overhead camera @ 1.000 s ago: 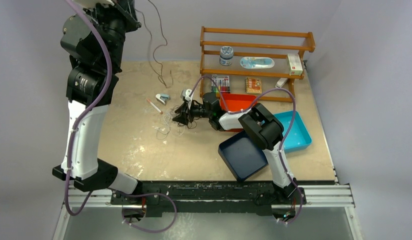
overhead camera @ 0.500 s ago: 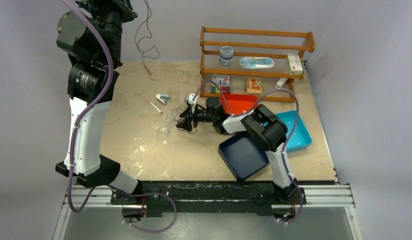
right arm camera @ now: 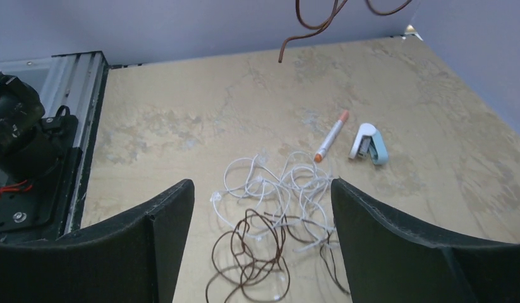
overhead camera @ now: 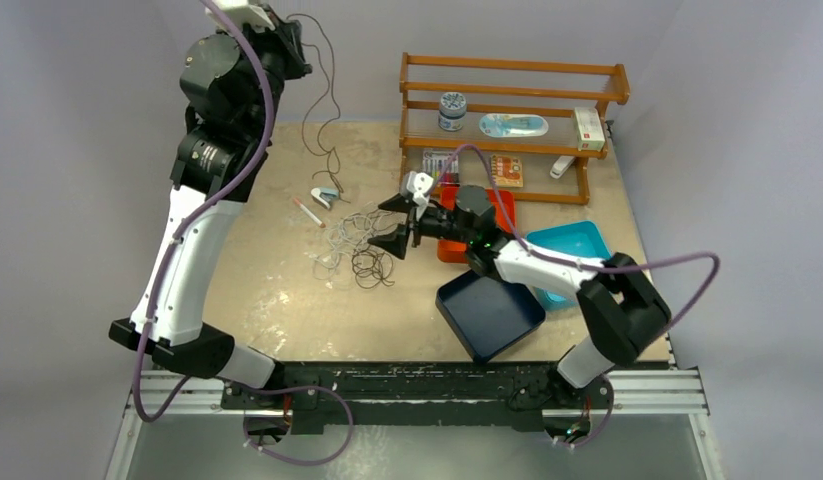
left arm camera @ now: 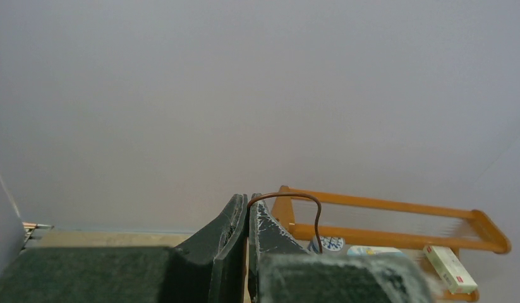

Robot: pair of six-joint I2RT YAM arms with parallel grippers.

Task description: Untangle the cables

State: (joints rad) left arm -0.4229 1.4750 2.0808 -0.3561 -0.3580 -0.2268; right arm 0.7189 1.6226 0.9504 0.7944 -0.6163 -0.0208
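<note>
My left gripper [overhead camera: 290,38] is raised high at the back left, shut on a thin dark brown cable [overhead camera: 335,80] that hangs down toward the table. In the left wrist view the jaws [left arm camera: 249,199] pinch that cable [left arm camera: 296,196], which arcs over the right finger. A white cable [overhead camera: 344,232] lies in loose loops mid-table, overlapping a dark brown cable [overhead camera: 372,267]. My right gripper [overhead camera: 400,224] hovers just right of them, open and holding nothing. The right wrist view shows my right gripper [right arm camera: 262,184] above the white loops [right arm camera: 276,183] and brown loops [right arm camera: 251,252].
A pen [overhead camera: 307,212] and a small stapler [overhead camera: 325,197] lie left of the cables. A wooden shelf [overhead camera: 512,100] with small items stands at the back. A red tray [overhead camera: 449,246], a dark blue tray [overhead camera: 487,315] and a teal tray [overhead camera: 577,240] sit on the right.
My right gripper opened wide and lifted back to the right, leaving a dark brown cable on the table. My left arm swung right with its hanging cable.
</note>
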